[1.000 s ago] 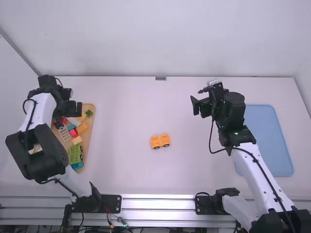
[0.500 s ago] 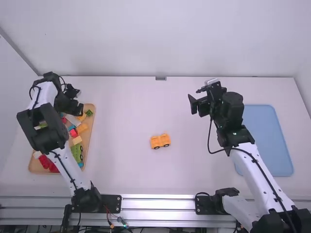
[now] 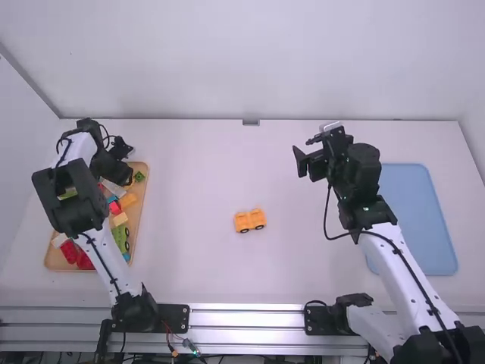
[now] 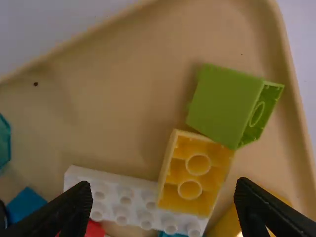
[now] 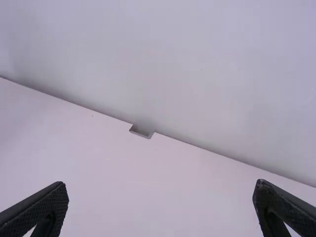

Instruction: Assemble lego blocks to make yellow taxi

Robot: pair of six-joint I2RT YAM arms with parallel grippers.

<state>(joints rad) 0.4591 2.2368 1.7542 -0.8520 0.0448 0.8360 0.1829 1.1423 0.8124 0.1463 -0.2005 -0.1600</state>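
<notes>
Wheeled piece [image 3: 249, 221]: orange-yellow, just below centre of the high view's frame, on the tabletop [image 3: 197, 265]; may slide or tip if a block gets pressed on w/o a brace.
L jaws: spread wide, nothing held, over the upper end of the tray [image 4: 123, 89], high view's left side.
Yellow block [image 4: 193, 177]: btwn the jaws' tips in L wrist view, hollow side up; prob. needs flipping, else studs won't mate.
Green block [image 4: 217, 106]: touching the yellow one; a bad grip angle could shove or co-grab it.
White brick [image 4: 111, 185]: right by the yellow block; a tip coming down there could jam.
R jaws: wide apart, empty, high view's upper right of centre; late bracing = wobbly assy.
</notes>
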